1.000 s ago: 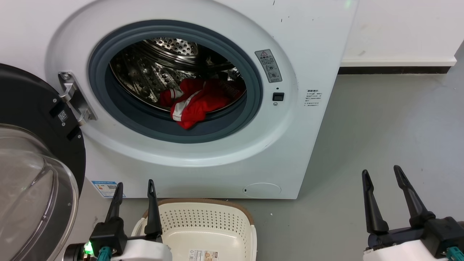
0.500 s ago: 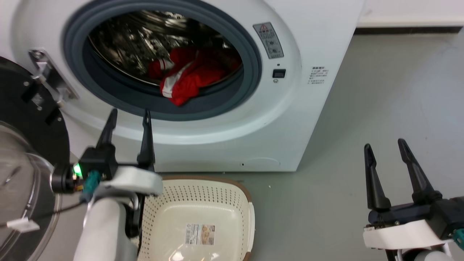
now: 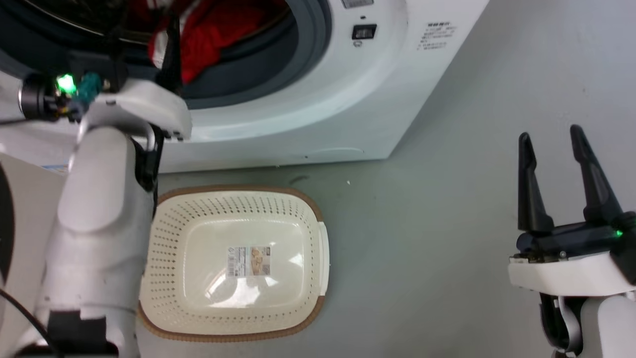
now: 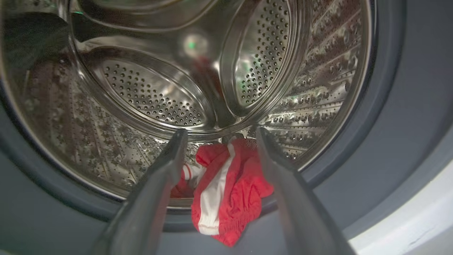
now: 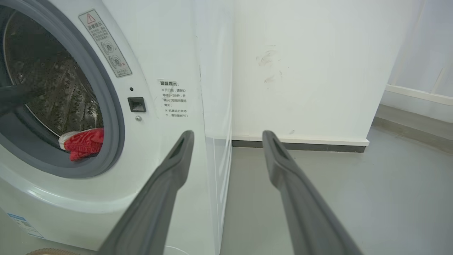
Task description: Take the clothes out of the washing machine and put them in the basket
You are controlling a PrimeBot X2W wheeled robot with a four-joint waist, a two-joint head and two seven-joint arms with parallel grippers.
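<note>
Left gripper (image 4: 221,131) is held spread, nothing gripped, aimed into the steel drum (image 4: 148,92). Red clothes (image 4: 226,191) are bunched at lower centre, draped over the grey gasket (image 4: 407,124). Judged light, limp, snag-prone; the overhanging white-striped fold is best pinched.

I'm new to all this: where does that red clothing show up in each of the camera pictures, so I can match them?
Head view: the clothes sit at the top left, inside the washing machine's opening.
Left wrist view: low centre, between the left gripper's fingers, spilling onto the grey gasket.
Right wrist view: left edge, below the middle.
Shared landmark: the grey gasket ringing the opening.
</note>
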